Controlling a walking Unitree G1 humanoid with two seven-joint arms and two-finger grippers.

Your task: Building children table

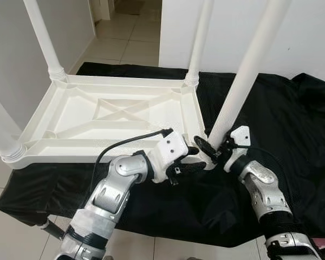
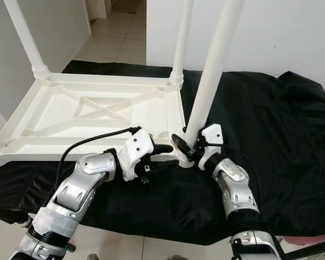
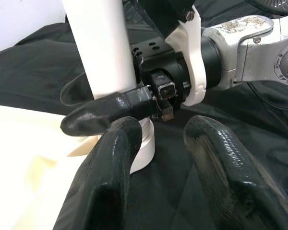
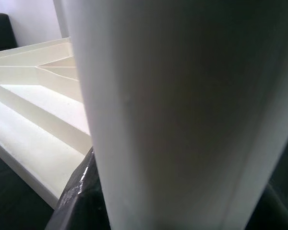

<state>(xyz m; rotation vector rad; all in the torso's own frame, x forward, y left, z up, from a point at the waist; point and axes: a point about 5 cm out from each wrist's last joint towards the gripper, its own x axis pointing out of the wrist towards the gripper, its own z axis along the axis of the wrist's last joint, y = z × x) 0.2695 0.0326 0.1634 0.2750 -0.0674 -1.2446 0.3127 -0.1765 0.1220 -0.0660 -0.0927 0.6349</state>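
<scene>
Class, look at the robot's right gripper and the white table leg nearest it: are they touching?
Touching. The left wrist view shows a finger of the right gripper pressed against the white table leg, and the right wrist view shows the leg between its fingers.

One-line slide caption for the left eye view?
Right pincer grips the fourth white leg at the upturned tabletop's near corner; left pincer open beside it.

You are in a home.
Pale floor tiles (image 1: 131, 40), plain white walls (image 1: 309, 38) and a hallway beyond show it.
</scene>
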